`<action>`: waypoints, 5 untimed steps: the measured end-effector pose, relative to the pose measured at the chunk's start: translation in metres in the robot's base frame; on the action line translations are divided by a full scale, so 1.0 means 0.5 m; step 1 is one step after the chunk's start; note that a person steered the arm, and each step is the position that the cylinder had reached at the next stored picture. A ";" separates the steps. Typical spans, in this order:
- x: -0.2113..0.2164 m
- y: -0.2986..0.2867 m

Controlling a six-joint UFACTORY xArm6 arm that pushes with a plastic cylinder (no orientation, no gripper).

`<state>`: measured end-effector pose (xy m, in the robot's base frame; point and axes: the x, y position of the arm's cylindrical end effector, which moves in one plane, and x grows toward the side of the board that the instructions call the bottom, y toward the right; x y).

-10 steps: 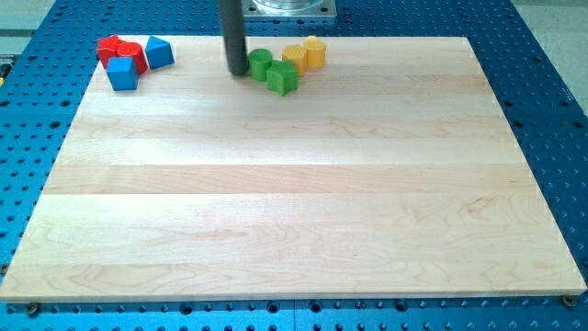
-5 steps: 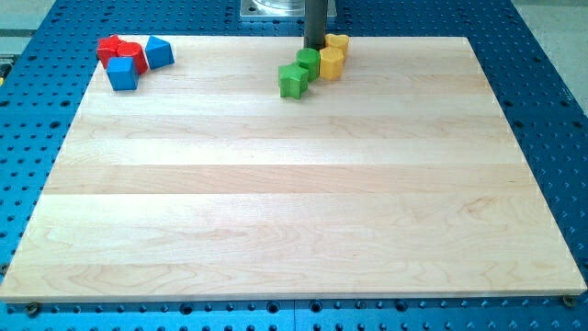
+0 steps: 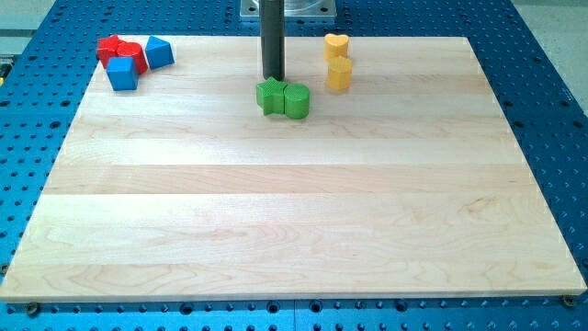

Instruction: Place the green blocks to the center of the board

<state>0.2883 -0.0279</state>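
Two green blocks lie side by side and touching, above the board's middle: a star-shaped green block (image 3: 271,96) on the left and a rounded green block (image 3: 296,100) on the right. My tip (image 3: 273,77) stands just above the star-shaped green block, at or very near its top edge. The dark rod rises straight to the view's top.
Two yellow blocks stand at the view's top, right of the rod: a heart-shaped one (image 3: 336,46) and a cylinder (image 3: 339,74) below it. Two red blocks (image 3: 119,50) and two blue blocks (image 3: 122,74), (image 3: 159,51) cluster at the top left corner of the wooden board (image 3: 294,230).
The tip moved left and down from beside the yellow blocks. The two green blocks slid down and left, away from the yellow blocks, and now sit side by side. The yellow blocks separated slightly.
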 end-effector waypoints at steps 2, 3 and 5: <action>0.151 0.070; 0.143 0.071; 0.102 0.269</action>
<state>0.3394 0.1064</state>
